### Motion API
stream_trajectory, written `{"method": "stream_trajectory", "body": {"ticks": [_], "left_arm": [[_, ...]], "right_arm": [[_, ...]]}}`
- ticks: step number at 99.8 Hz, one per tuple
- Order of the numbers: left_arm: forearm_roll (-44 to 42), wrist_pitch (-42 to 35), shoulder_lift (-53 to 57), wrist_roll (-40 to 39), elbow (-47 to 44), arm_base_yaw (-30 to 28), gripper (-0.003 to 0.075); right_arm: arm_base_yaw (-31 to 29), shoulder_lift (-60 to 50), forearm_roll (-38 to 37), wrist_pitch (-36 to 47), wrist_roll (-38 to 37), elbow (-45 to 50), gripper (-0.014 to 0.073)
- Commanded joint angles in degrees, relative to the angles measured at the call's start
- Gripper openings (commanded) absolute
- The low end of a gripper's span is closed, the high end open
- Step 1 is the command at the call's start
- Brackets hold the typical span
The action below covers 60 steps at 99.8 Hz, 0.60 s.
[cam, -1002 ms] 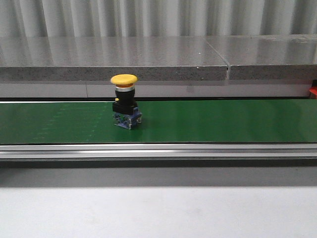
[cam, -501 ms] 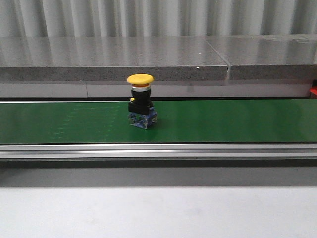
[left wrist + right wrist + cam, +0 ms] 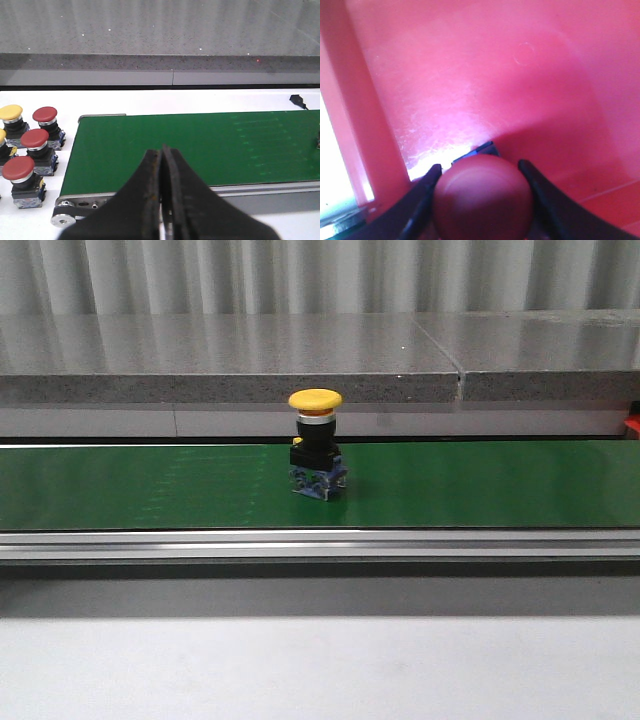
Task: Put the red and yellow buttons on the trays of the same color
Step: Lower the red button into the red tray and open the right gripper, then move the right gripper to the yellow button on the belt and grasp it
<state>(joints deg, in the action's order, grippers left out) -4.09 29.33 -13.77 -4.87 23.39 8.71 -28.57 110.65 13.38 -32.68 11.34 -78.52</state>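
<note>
**Yellow button on the belt, red button over the red tray**

Corrugated grey wall behind, speckled stone ledge [image 3: 230,360] below it, pale desk [image 3: 320,670] in front. Across the middle, a green conveyor belt [image 3: 500,485] in an aluminium frame.

On the belt, near its centre in the front view: one yellow button [image 3: 316,443], upright, not yet picked. Domed yellow mushroom cap, silver collar, black body, blue-grey contact block at the base. No tool near it in that view.

Left tool [image 3: 161,200]: closed, fingertips pressed together, nothing between them, poised over the near end of the belt. Beside that end, on the white desk, a waiting cluster: three red buttons [image 3: 35,145] and a second yellow button [image 3: 11,117], with another yellow cap cut off at the frame edge. Same build throughout, coloured cap over black body and blue block.

Right tool [image 3: 481,192]: gripping a red button [image 3: 482,197] by the sides of its cap, a corner of the blue block visible beyond. Behind it, the glossy floor and one wall of a red tray [image 3: 470,75]; whether touching the floor or just above, impossible to tell.

Progress, as a judgement: early. One red delivery at the point of release, not confirmed as set down. Left to do: the yellow button on the belt and the whole cluster beside the belt. No yellow tray visible anywhere; only a sliver of something red at the far right edge of the front view.
</note>
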Motion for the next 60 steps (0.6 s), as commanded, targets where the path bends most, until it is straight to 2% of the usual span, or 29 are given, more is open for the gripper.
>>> {"method": "stream_trajectory", "body": {"ticks": [1,9,16,36,60], "left_arm": [[0.5,-4.4,-0.5,-0.2,1.6,0.5,-0.0021],[0.5,-4.4,-0.5,-0.2,1.6,0.5,-0.0021],[0.5,-4.4,-0.5,-0.2,1.6,0.5,-0.0021],[0.5,-4.4,-0.5,-0.2,1.6,0.5,-0.0021],[0.5,-4.4,-0.5,-0.2,1.6,0.5,-0.0021]], "right_arm": [[-0.3,-2.8,0.3,2.1,0.0,-1.8,0.0435],[-0.3,-2.8,0.3,2.0,0.0,-1.8,0.0531],[-0.3,-3.0,0.3,2.0,0.0,-1.8,0.0574],[-0.3,-4.6,1.1,2.0,0.0,-1.9,0.0582],[0.4,-12.8,3.3,1.2,0.7,-1.9,0.0582]]}}
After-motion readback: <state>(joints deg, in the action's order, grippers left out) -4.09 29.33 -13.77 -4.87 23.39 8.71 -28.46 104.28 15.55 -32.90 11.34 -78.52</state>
